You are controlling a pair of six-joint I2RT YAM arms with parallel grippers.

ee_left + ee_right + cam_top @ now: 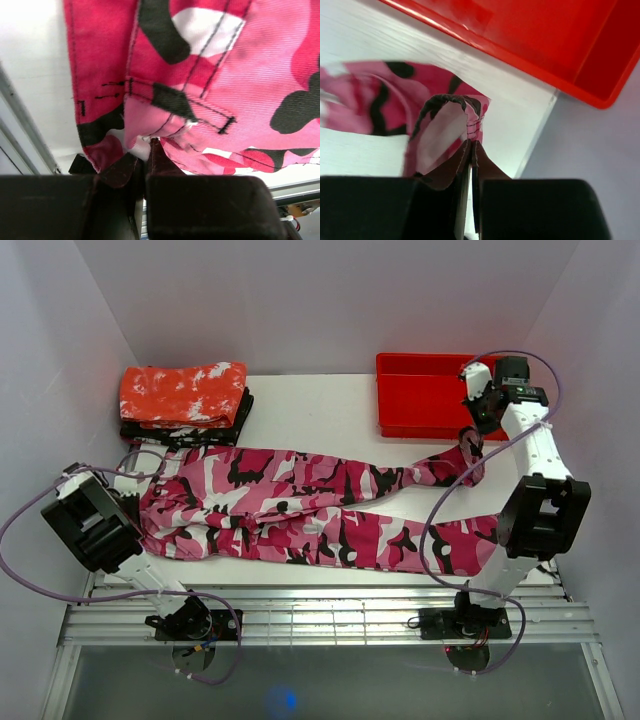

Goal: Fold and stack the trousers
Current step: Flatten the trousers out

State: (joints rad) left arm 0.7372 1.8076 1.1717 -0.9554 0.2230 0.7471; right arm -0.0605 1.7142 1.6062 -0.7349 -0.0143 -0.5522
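Note:
The pink camouflage trousers (300,505) lie spread across the white table, waist to the left and both legs running right. My left gripper (138,483) sits at the waist's left edge. In the left wrist view its jaws (146,142) are pinched together on the waistband cloth (240,75) near a belt loop. My right gripper (470,443) is at the end of the far leg, just in front of the red bin. In the right wrist view the gripper (471,142) is shut on the stitched hem of that leg (385,100), which is lifted a little.
A red plastic bin (430,400) (545,45) stands at the back right. A folded red cloth with white speckles (185,395) lies on a dark folded pile at the back left. White walls close in three sides, and a metal rail (320,615) runs along the near edge.

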